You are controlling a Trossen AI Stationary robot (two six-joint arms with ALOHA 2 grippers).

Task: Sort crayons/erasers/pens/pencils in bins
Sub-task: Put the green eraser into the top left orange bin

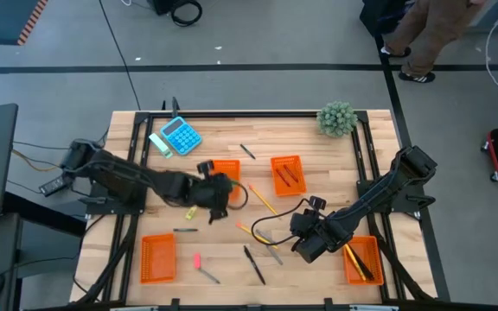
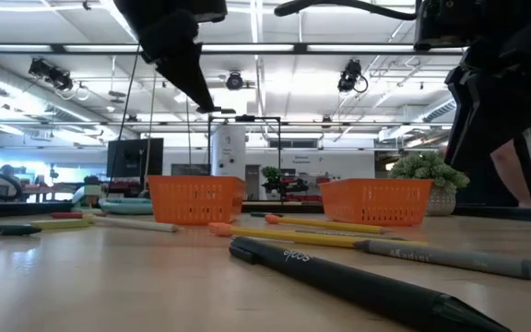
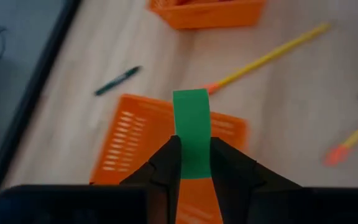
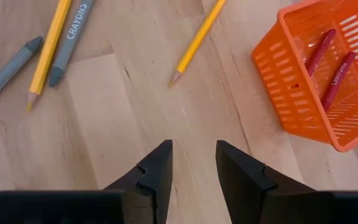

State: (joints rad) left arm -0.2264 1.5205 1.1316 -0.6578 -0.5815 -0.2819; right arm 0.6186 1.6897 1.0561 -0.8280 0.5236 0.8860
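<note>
My left gripper [image 3: 194,146] is shut on a green eraser [image 3: 191,115], held over an orange bin [image 3: 135,134] left of the table's middle [image 1: 226,173]. My right gripper [image 4: 192,155] stands open over bare wood at the near right [image 1: 305,246], with nothing between its fingers. Ahead of it lie two grey crayons [image 4: 8,71] and two yellow pencils [image 4: 197,40]. A second bin [image 4: 322,68] holds two red crayons [image 4: 337,81]. Two more bins sit near the front edge, at the left [image 1: 158,257] and the right [image 1: 361,259]. My left gripper pinches the green eraser by its two long sides [image 3: 192,158] between its two fingers. The fingers lie along the block and slant downward. Its far end [image 3: 190,99] sticks out past the fingertips. The eraser is lifted clear, above the bin.
A blue calculator [image 1: 180,136] and a small green plant [image 1: 337,118] stand at the far edge. Black pens [image 1: 253,263] [image 1: 247,151], a pink eraser [image 1: 197,259] and a pencil [image 1: 262,199] lie loose on the wood. A person stands beyond the table's far right corner [image 1: 422,34].
</note>
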